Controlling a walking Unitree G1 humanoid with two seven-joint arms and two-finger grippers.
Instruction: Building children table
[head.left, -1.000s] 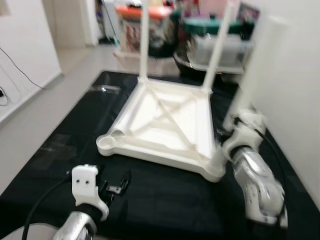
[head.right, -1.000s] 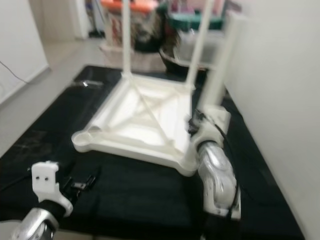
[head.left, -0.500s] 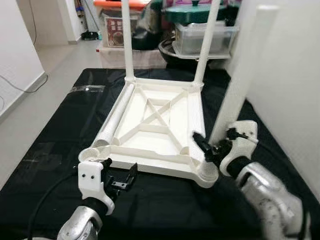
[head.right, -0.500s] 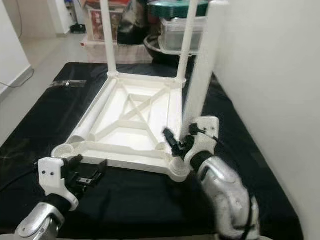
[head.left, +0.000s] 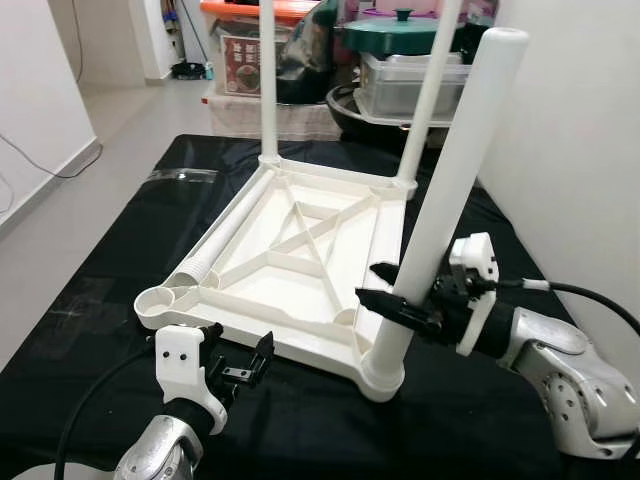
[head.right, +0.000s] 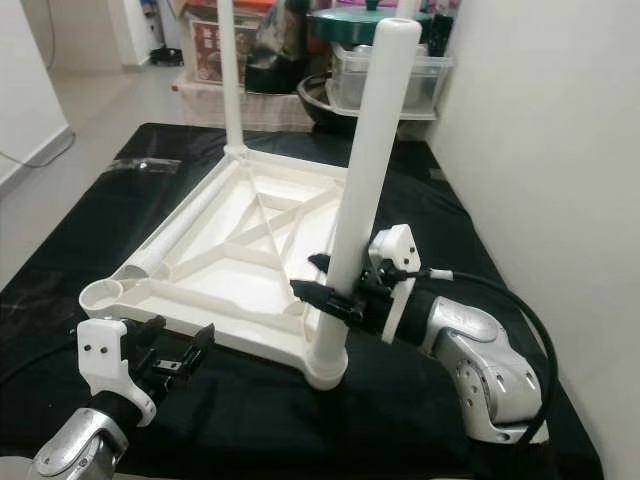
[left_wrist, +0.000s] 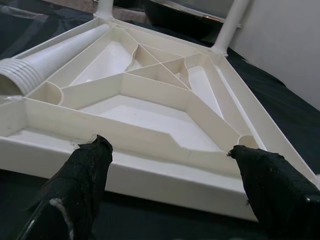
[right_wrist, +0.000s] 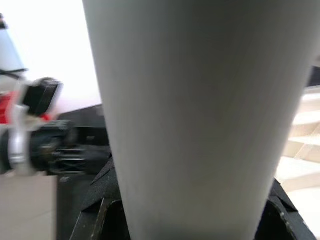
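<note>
Two black fingers of the right gripper (head.left: 385, 300) clamp the near-right leg (head.left: 440, 200) low down in the left eye view, one finger on each side of it. That leg stands upright in the near-right corner socket of the tabletop (head.left: 300, 260), which lies upside down on a black mat (head.left: 120, 260). The right arm reaches in level from the tabletop's right side. The left gripper (head.left: 240, 358) hangs just in front of the tabletop's near edge, fingers spread wide and holding nothing, its arm coming up from below. Two more legs stand at the tabletop's far corners, and a loose leg (head.left: 228, 232) lies along its left rail.

In the left wrist view the wide-apart fingers (left_wrist: 85, 170) frame the tabletop's near rim, their tips close to it; whether they touch I cannot tell.

In the right wrist view the leg (right_wrist: 195, 110) sits between the black fingers (right_wrist: 100, 220).
</note>
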